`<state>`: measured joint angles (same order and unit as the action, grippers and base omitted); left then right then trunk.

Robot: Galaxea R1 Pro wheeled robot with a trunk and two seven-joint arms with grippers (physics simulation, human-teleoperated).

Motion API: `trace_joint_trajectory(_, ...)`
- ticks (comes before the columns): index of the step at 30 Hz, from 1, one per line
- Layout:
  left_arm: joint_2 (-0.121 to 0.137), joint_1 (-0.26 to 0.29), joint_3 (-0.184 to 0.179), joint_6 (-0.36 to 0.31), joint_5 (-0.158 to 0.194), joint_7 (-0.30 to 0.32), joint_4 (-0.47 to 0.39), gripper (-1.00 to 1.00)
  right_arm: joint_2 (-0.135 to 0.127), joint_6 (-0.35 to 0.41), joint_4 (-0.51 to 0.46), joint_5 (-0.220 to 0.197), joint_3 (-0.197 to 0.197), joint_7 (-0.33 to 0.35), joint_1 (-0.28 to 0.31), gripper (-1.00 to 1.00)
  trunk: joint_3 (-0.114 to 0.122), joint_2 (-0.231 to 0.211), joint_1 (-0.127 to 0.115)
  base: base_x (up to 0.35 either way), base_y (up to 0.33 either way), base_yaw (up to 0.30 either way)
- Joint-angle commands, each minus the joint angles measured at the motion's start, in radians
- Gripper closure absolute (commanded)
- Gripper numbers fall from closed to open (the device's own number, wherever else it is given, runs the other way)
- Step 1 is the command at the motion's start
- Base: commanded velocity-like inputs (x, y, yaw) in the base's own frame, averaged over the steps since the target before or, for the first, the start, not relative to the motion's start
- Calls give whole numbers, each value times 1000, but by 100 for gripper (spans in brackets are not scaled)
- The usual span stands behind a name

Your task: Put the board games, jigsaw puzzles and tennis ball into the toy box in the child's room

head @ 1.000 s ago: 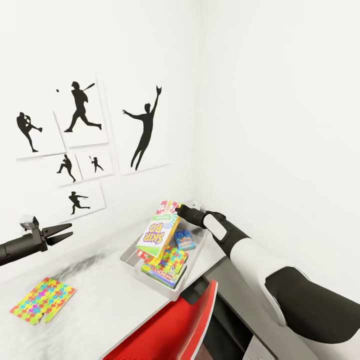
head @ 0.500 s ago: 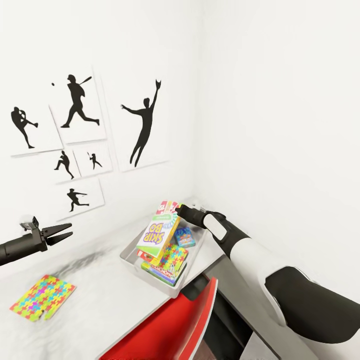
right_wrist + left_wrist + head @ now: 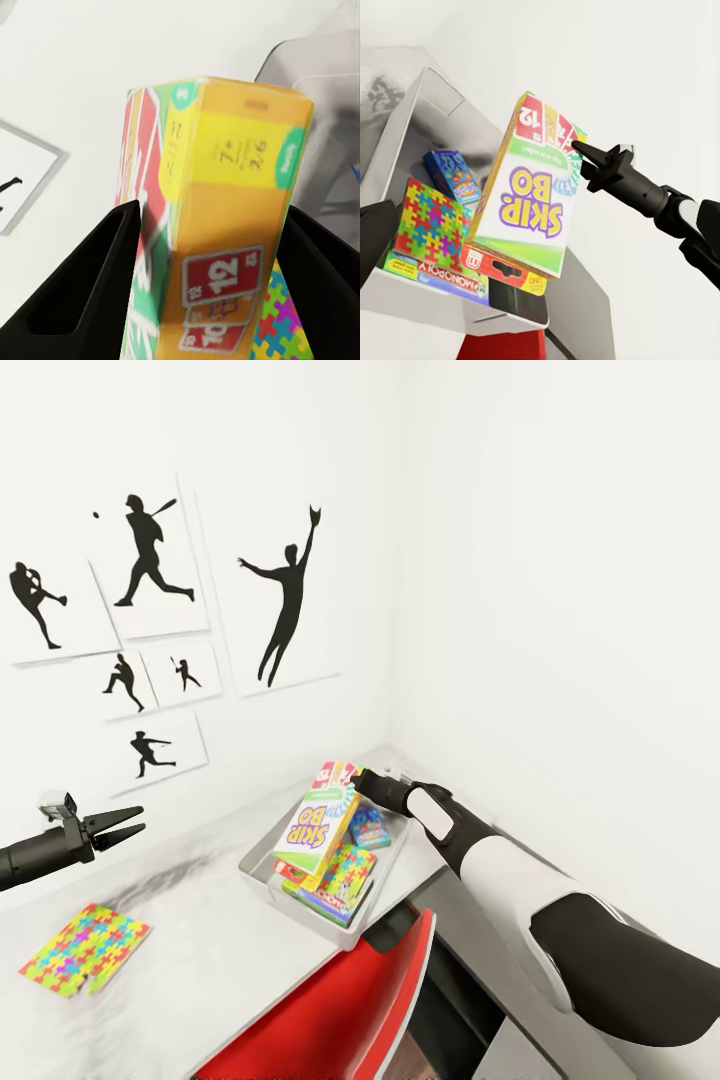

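Gripping the green-edged Skip-Bo game box (image 3: 318, 823) by its top, the right tool (image 3: 357, 778) tilts it into the shallow grey toy box (image 3: 262, 885), ready to drop.

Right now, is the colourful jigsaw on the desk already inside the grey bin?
No, that jigsaw puzzle lies flat on the table, apart from the toy box.

Right end effector (image 3: 356, 778) clamped and outstretched, left end effector (image 3: 128, 824) agape.

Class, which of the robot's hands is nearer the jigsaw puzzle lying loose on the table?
Left. The left hand hovers above the jigsaw puzzle; the right hand is over at the toy box.
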<state>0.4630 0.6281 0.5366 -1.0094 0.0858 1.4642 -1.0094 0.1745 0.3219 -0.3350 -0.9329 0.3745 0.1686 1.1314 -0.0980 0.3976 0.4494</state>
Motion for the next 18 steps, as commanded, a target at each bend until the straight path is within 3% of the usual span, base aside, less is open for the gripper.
trace_joint_trajectory(1, 0, 1, 0, -10, 0, 4, 0, -100, 0, 1, 1, -1, 1, 2, 2, 100, -4, 2, 1, 0, 0, 0)
trace_joint_trajectory(18, 0, 1, 0, -10, 0, 2, 0, -100, 0, -7, -1, -1, 1, 4, 1, 100, -10, 2, 1, 0, 0, 0)
